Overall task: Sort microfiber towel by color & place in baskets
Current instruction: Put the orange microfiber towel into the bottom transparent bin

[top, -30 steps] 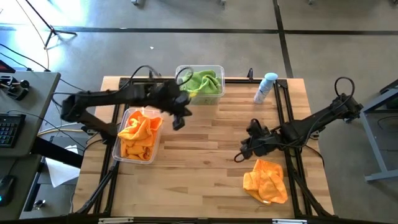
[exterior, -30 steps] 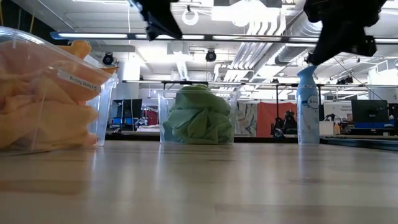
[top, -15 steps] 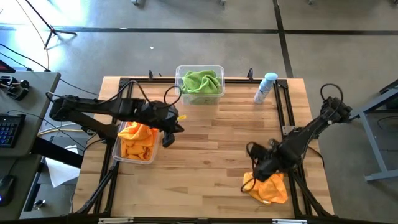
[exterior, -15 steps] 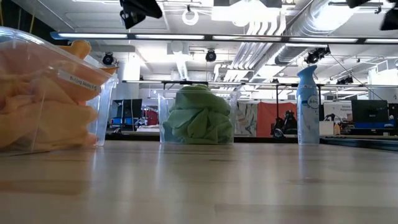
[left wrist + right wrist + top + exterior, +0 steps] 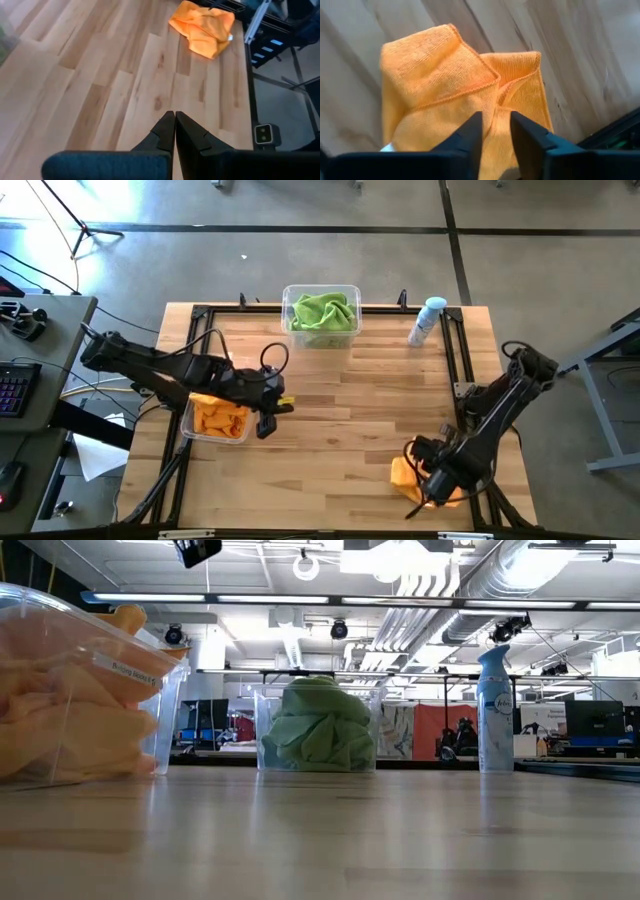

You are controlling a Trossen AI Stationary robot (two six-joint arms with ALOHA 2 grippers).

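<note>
A pale wooden plank table (image 5: 340,410) stands on grey floor. A loose orange microfiber towel (image 5: 460,100) lies near its front right corner, half hidden in the high view by the right gripper (image 5: 493,131), whose fingers stand apart over it. The left gripper (image 5: 174,131), fingers together, hovers beside the clear plastic basket of orange towels (image 5: 220,418) at the left edge; the basket of green towels (image 5: 321,314) sits at the back edge.

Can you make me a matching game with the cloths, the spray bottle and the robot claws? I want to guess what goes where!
Things:
1. green cloths
2. loose orange cloth
3. spray bottle
4. left claw

Places or states:
A. shut, beside the basket of orange cloths
B. standing near the table's far right corner
C. lying on the table under the right claw
D. in the basket at the table's far edge

Pairs: 1-D, 2-C, 3-B, 4-A
</note>
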